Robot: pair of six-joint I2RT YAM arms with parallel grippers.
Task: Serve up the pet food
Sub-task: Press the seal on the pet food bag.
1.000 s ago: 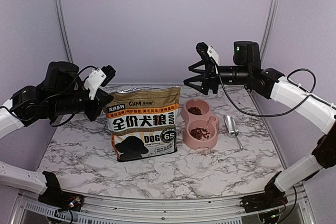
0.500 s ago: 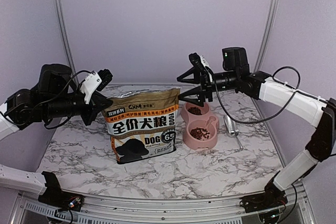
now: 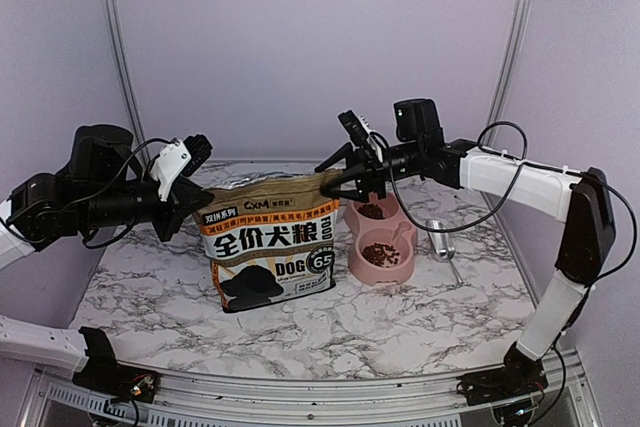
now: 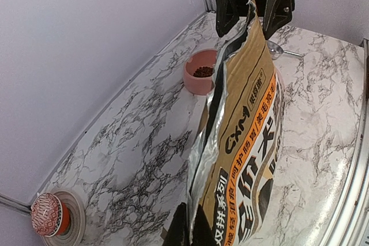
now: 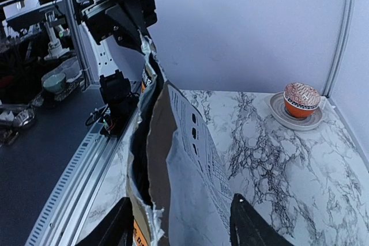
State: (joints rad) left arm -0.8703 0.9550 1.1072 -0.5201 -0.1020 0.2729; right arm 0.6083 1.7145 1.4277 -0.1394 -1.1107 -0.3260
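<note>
One crinkly foil-lined paper bag (image 3: 270, 247), left hand (image 3: 198, 199) tight on it, right hand (image 3: 335, 177) spread astride.

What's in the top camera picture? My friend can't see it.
A brown paper dog food bag stands upright; the left arm's fingers pinch one top corner, the right arm's fingers straddle the other. Beside it: a pink double bowl holding dark brown kibble, a metal scoop.

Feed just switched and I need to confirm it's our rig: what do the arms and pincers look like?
The left arm and right arm both have white tubular links joined by chunky black joint housings, with black cables looping alongside. A green light glows on the right wrist housing. The left pincer and right pincer are black, each with two angular fingers.
</note>
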